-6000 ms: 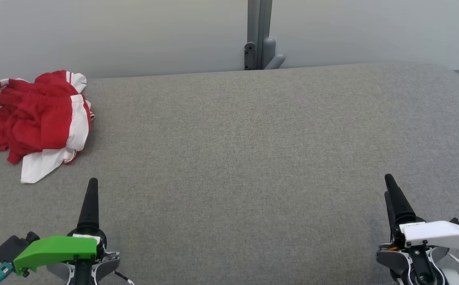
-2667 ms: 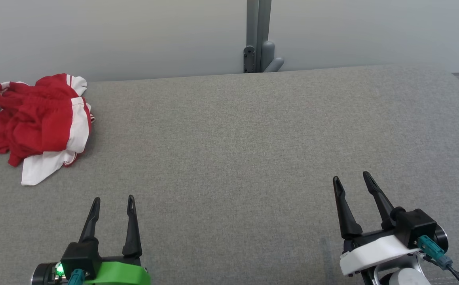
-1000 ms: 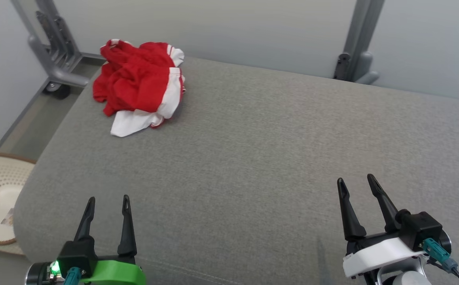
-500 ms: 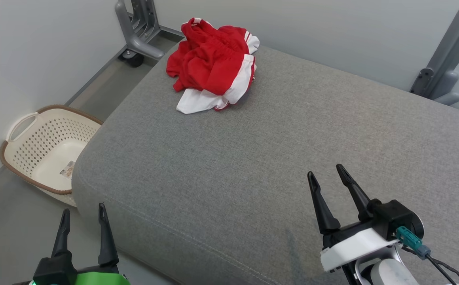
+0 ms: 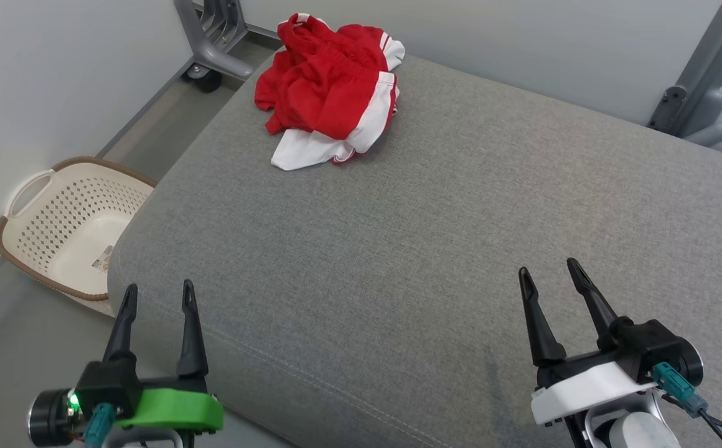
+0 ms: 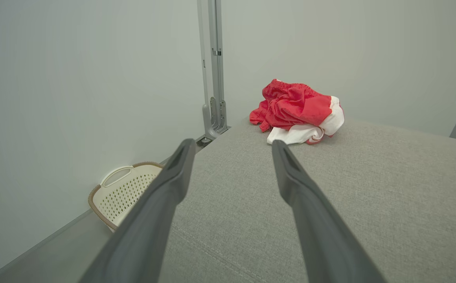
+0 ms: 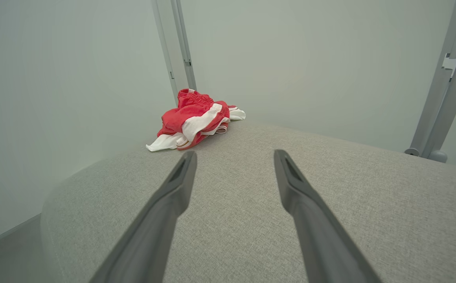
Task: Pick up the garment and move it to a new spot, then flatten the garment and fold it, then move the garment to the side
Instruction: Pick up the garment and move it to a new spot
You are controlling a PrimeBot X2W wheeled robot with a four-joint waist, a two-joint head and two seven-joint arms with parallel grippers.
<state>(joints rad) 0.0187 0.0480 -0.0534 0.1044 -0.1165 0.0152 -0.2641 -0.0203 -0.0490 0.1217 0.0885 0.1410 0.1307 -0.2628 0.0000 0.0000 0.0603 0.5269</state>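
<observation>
The garment [image 5: 327, 96] is a crumpled red and white heap near the far left corner of the grey padded table [image 5: 460, 249]. It also lies ahead in the left wrist view [image 6: 298, 112] and the right wrist view [image 7: 194, 122]. My left gripper [image 5: 157, 295] hovers open at the table's near left edge, far from the garment, with nothing between its fingers. My right gripper [image 5: 548, 274] stands open over the near right of the table, also empty.
A cream perforated laundry basket [image 5: 56, 230] sits on the floor left of the table, also seen in the left wrist view [image 6: 122, 192]. Grey metal frame posts stand behind the table at the left [image 5: 208, 37] and right [image 5: 694, 93]. Pale walls close in behind and left.
The head camera has turned left, bringing the basket and floor into view. The left gripper has risen a little in the picture, up to the table's near edge. The garment lies as before.
</observation>
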